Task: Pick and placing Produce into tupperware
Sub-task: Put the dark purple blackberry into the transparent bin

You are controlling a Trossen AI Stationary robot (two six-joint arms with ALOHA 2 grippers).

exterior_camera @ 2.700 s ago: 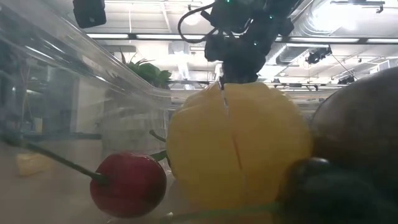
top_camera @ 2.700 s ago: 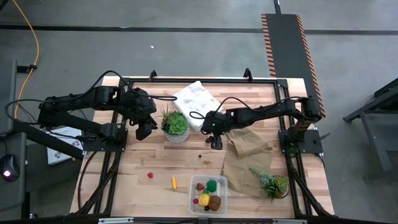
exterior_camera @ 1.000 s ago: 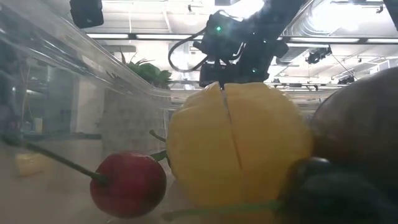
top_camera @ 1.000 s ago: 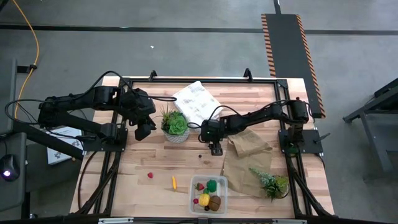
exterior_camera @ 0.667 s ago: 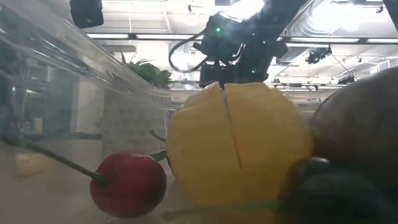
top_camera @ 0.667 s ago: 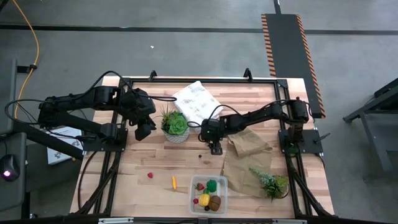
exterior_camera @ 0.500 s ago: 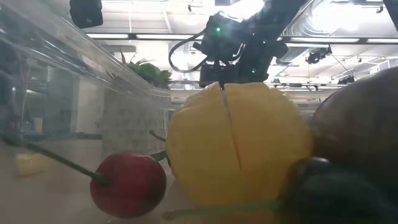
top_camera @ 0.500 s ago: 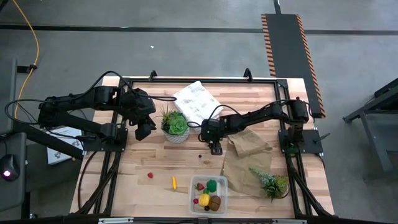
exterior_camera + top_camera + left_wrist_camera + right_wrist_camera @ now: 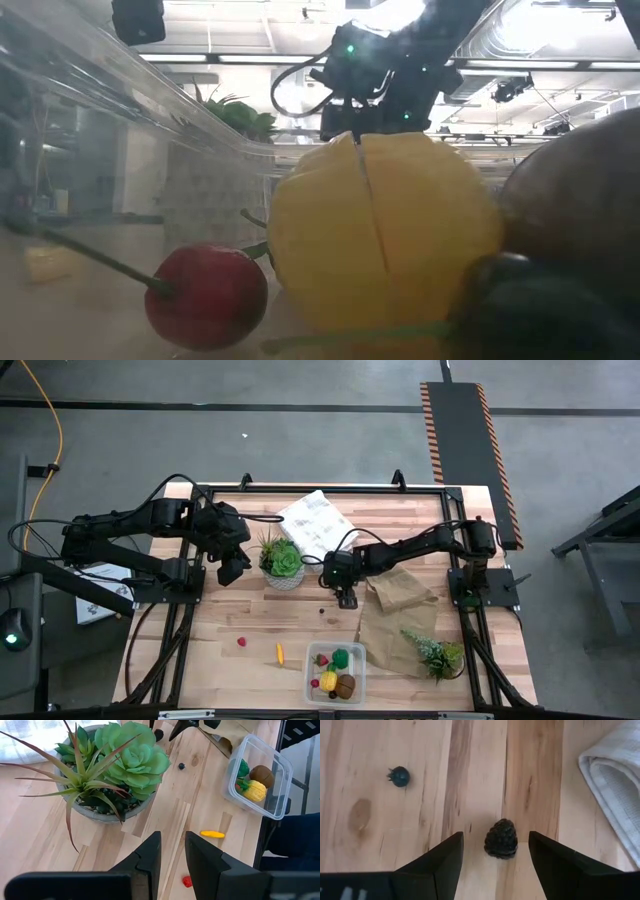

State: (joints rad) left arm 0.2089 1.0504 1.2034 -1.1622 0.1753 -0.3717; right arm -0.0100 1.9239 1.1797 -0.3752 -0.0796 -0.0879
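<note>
I am watching the right gripper (image 9: 495, 851) hanging low over the middle of the table (image 9: 400, 520), its 2 fingers (image 9: 437, 862) standing wide apart with a dark blackberry (image 9: 501, 838) lying on the wood between them, touched by neither finger as far as I can tell. A second, smaller dark berry (image 9: 399, 776) is lying well apart from it on the bare wood, and the edge of the folded white cloth (image 9: 610, 780) is showing just beside the gripper. From above, I am seeing the right arm reaching in from its side toward the centre, its gripper (image 9: 346, 598) sitting between the potted succulent (image 9: 281, 560) and the crumpled brown paper bag (image 9: 400, 592). The tupperware (image 9: 336, 670) is sitting at the near edge of the table, already carrying a yellow lemon (image 9: 328, 681), a green broccoli-like piece (image 9: 341, 657), a brown kiwi-like ball (image 9: 346, 686) and a red piece (image 9: 321, 659). Still out on the wood, to the left of the box, an orange stick (image 9: 280, 652) and a red berry (image 9: 241, 642) are lying apart from each other. The left gripper (image 9: 172, 851) is waiting at the left side of the table just beside the succulent, its fingers (image 9: 150, 852) standing a narrow gap apart and holding nothing. Another small green plant (image 9: 437, 654) is lying on the right near the paper bag. From table height I am looking through the box wall at the lemon (image 9: 380, 235) and a red cherry (image 9: 207, 295) close up.
</note>
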